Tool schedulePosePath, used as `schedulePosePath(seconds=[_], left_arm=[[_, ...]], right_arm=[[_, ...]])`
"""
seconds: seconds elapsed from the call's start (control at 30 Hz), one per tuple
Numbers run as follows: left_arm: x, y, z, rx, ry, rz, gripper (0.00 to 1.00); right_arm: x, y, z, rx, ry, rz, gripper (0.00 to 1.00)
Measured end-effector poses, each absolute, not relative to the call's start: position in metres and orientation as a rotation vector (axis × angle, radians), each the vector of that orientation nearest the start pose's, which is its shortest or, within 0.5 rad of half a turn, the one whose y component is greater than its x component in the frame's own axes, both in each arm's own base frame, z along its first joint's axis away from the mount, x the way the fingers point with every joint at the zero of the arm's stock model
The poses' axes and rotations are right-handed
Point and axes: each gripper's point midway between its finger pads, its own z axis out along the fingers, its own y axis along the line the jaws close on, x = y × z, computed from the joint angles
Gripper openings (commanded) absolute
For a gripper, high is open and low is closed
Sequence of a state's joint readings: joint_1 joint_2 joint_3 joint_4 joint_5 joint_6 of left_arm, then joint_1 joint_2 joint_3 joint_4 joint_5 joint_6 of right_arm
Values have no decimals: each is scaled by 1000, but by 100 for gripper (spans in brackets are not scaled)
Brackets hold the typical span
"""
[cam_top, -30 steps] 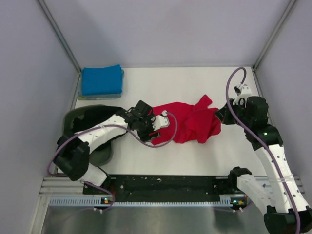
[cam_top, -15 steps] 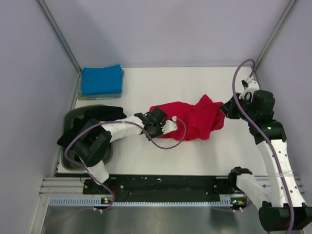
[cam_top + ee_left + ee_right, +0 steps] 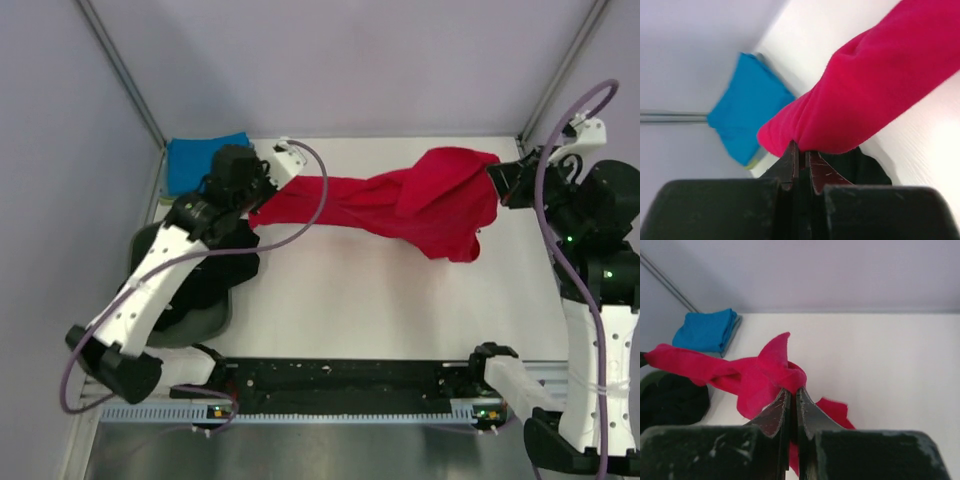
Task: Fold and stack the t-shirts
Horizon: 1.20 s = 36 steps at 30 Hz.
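Note:
A red t-shirt (image 3: 400,205) hangs stretched and twisted between my two grippers above the white table (image 3: 340,290). My left gripper (image 3: 256,205) is shut on its left end (image 3: 840,110), near the back left. On the far right, my right gripper (image 3: 492,180) is shut on the other end (image 3: 775,372), and a loose flap droops below it. A folded blue t-shirt (image 3: 200,160) lies in the back left corner (image 3: 747,105) (image 3: 707,332). Black cloth (image 3: 210,275) fills the dark tub (image 3: 215,318) under my left arm (image 3: 860,167) (image 3: 670,400).
Grey walls close the table in at the back and on both sides, with metal rails in the corners (image 3: 125,75). The arms' black base rail (image 3: 340,380) runs along the near edge.
My left gripper shut on the red shirt's left end and lifted it up and back to the left. My right gripper rose and moved right, pulling the bunched shirt out long.

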<state>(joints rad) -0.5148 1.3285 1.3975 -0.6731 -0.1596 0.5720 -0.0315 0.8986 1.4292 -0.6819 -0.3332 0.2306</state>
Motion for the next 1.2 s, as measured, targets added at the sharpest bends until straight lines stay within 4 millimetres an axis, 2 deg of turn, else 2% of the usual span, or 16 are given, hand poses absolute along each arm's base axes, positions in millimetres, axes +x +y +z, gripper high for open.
schedulePosePath(seconds=[0.03, 0.07, 0.13, 0.17, 0.23, 0.33, 0.43, 0.53, 0.63, 0.77, 0.87, 1.03, 1.1, 1.2], left_arm=[[346, -135, 306, 1007, 1857, 214, 0], [337, -130, 324, 987, 1825, 213, 0], [312, -119, 354, 960, 1770, 204, 0], [301, -114, 361, 957, 1758, 201, 0], [285, -106, 368, 957, 1755, 197, 0], [271, -98, 363, 976, 1782, 193, 0], [269, -98, 351, 1001, 1819, 187, 0], [278, -104, 332, 1035, 1872, 187, 0], [294, -113, 313, 1062, 1925, 188, 0], [317, -125, 304, 1059, 1942, 195, 0], [343, -135, 316, 1031, 1903, 220, 0], [409, -153, 352, 925, 1823, 250, 0], [433, -154, 361, 875, 1801, 258, 0], [445, -152, 358, 853, 1805, 255, 0]], right_arm=[[262, 58, 432, -30, 1702, 428, 0], [257, 58, 444, -37, 1670, 422, 0], [241, 57, 465, -53, 1608, 407, 0], [232, 57, 472, -59, 1586, 400, 0], [218, 57, 479, -70, 1558, 389, 0], [197, 57, 486, -86, 1519, 378, 0], [196, 57, 484, -91, 1525, 371, 0], [213, 55, 471, -83, 1581, 368, 0], [243, 53, 454, -74, 1661, 363, 0], [282, 49, 438, -85, 1746, 335, 0], [316, 46, 456, -101, 1738, 315, 0], [374, 43, 507, -124, 1621, 296, 0], [391, 40, 521, -132, 1584, 306, 0], [400, 34, 529, -138, 1558, 311, 0]])
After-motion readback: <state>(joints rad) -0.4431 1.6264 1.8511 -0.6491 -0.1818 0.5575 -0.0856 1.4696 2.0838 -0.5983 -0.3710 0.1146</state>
